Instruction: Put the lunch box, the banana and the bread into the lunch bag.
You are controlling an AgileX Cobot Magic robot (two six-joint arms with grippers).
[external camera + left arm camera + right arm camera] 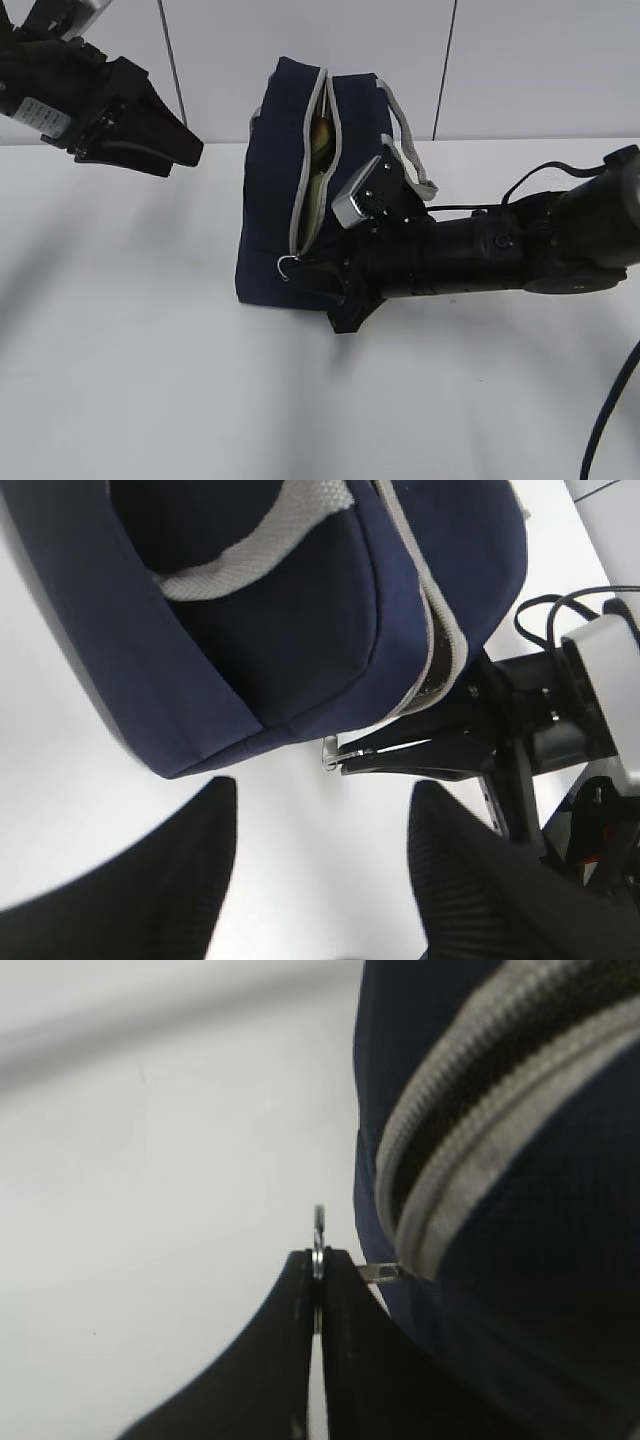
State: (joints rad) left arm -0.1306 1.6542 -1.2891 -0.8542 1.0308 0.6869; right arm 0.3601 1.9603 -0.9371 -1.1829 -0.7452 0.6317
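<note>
The right gripper [318, 1278] pinches the ring pull [318, 1235] of the soft, floppy lunch bag [270, 180], its best handle, while the left gripper [175, 150] hangs half-open.

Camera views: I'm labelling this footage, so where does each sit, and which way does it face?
Exterior: raised in front, slanting down at lunch bag; both arms show.
Left wrist: looks from the raised open left gripper down at the bag.
Right wrist: behind right gripper, shut on the ring pull.
All three share bag and ring.

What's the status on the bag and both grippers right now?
Right gripper shut on zipper ring. Left gripper open, clear. Bag part unzipped, yellow visible inside.
</note>
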